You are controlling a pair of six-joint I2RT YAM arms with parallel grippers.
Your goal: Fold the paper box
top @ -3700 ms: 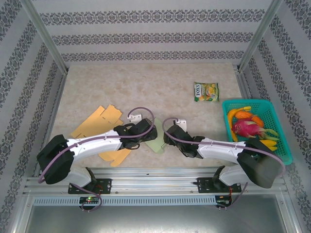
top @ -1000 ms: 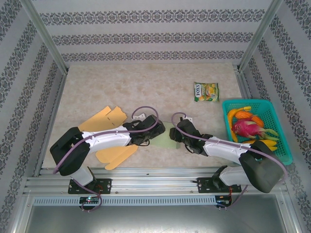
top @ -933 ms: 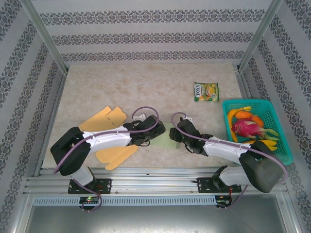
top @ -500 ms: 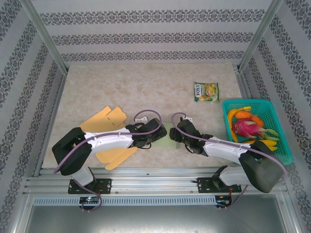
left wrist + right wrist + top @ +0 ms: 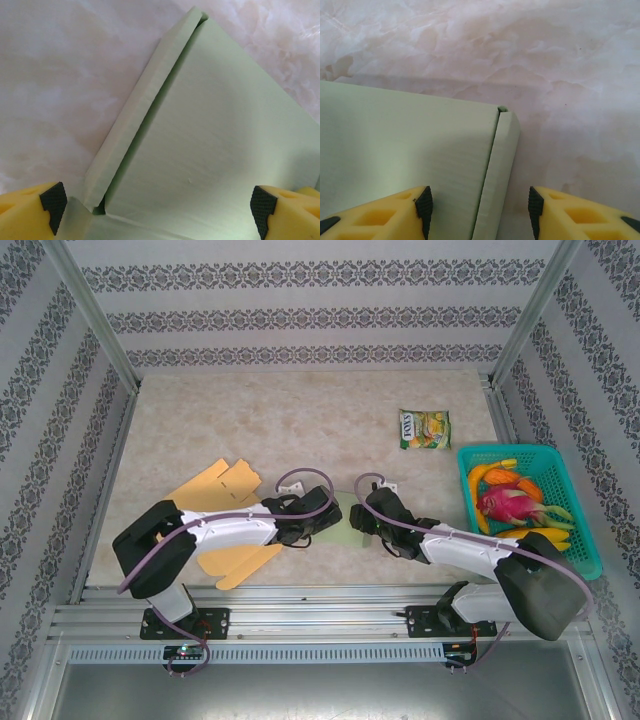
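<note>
1 box, 1 packet, 1 basket

A robot lab cell: aluminium frame, patterned backdrop walls around a marble-look table.

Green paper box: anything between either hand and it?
Nothing visible. The left hand is open with the green paper box right in front of it. The right hand is open too and straddles the box's folded edge flap. The tan cardboard sheets lie off to the left, clear of both.
</note>
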